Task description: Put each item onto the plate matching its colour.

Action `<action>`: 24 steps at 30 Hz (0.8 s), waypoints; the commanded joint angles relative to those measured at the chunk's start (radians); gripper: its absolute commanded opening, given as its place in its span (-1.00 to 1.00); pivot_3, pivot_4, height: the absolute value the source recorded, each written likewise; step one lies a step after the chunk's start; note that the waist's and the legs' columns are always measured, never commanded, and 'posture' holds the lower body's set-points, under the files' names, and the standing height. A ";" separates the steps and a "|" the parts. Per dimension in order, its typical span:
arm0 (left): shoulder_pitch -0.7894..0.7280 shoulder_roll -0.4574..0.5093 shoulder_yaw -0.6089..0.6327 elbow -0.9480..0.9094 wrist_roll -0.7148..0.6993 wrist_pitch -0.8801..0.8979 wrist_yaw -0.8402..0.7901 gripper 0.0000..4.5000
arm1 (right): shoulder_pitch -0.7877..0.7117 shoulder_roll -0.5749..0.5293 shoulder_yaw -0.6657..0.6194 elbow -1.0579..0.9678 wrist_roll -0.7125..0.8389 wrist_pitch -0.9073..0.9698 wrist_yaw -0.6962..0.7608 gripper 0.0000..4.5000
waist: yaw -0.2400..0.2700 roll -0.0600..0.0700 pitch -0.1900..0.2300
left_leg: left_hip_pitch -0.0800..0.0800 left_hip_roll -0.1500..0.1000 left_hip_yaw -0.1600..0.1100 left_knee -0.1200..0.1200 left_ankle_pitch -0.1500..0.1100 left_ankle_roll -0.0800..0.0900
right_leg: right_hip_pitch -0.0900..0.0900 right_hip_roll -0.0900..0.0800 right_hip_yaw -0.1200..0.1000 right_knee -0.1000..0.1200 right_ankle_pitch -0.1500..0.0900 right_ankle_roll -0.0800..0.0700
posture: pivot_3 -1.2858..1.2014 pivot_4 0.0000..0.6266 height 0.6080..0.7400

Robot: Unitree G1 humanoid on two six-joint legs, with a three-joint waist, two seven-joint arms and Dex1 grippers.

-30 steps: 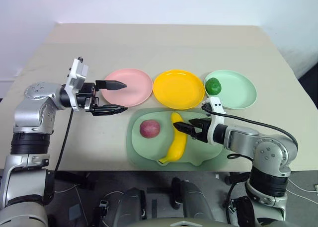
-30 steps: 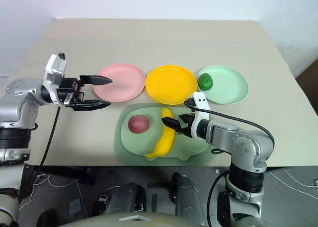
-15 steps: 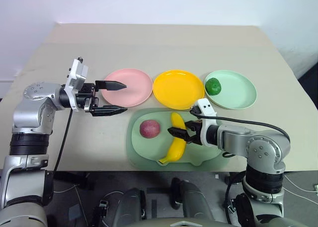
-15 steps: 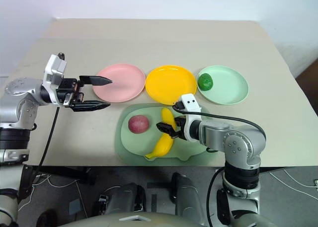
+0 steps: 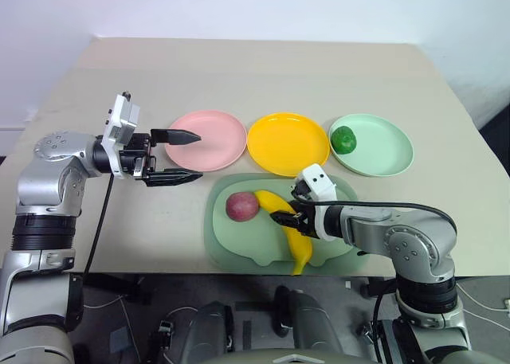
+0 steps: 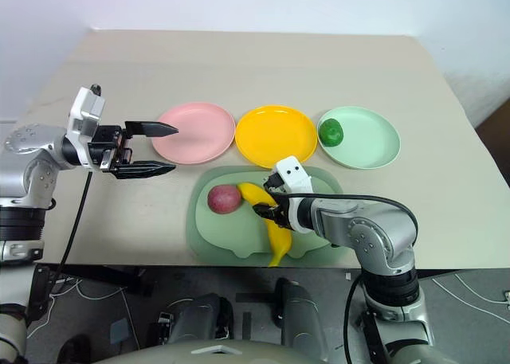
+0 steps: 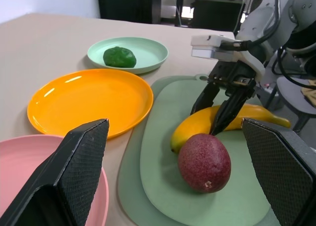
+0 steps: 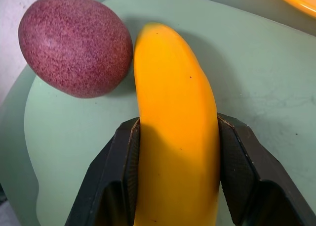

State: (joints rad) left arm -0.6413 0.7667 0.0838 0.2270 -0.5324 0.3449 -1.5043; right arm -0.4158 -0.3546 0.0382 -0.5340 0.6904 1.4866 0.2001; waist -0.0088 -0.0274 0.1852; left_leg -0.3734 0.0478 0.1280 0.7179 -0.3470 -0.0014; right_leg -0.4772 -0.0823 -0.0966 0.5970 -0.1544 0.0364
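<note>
Left gripper point(image 5: 185, 156): hung spread wide, empty, beside the pink plate point(image 5: 209, 139).
Red fruit point(image 5: 241, 206): lay on the green tray point(image 5: 231, 240).
Banana point(image 5: 288, 229): on the tray, touching the red fruit.
Right gripper point(image 5: 288, 221): clamped around the banana.
Green fruit point(image 5: 343, 138): sat on the mint plate point(image 5: 382, 151).

Head pair high, facing table point(image 5: 263, 69); wrist views low, close.

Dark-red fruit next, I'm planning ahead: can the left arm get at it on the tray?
Probably yes. The left gripper hangs open beside the tray, and the dark-red fruit lies on its near side, though touching the banana.
</note>
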 commanded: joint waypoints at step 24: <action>0.008 0.021 0.034 -0.025 -0.016 0.001 0.008 1.00 | -0.320 0.077 -0.227 0.291 -0.136 -0.249 -0.041 -0.18 | -0.004 0.001 0.001 | -0.002 0.000 0.001 -0.002 0.001 -0.001 | -0.003 0.000 0.000 0.001 0.000 0.000 | 0.03 -0.52 0.45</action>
State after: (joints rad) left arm -0.6310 0.7747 0.0938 0.2327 -0.5333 0.3449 -1.4976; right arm -0.7184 -0.2639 -0.1888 -0.2344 0.5758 1.2847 0.1645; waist -0.0131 -0.0260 0.1861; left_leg -0.3753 0.0480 0.1292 0.7160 -0.3463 -0.0026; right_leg -0.4798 -0.0819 -0.0965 0.5978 -0.1542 0.0364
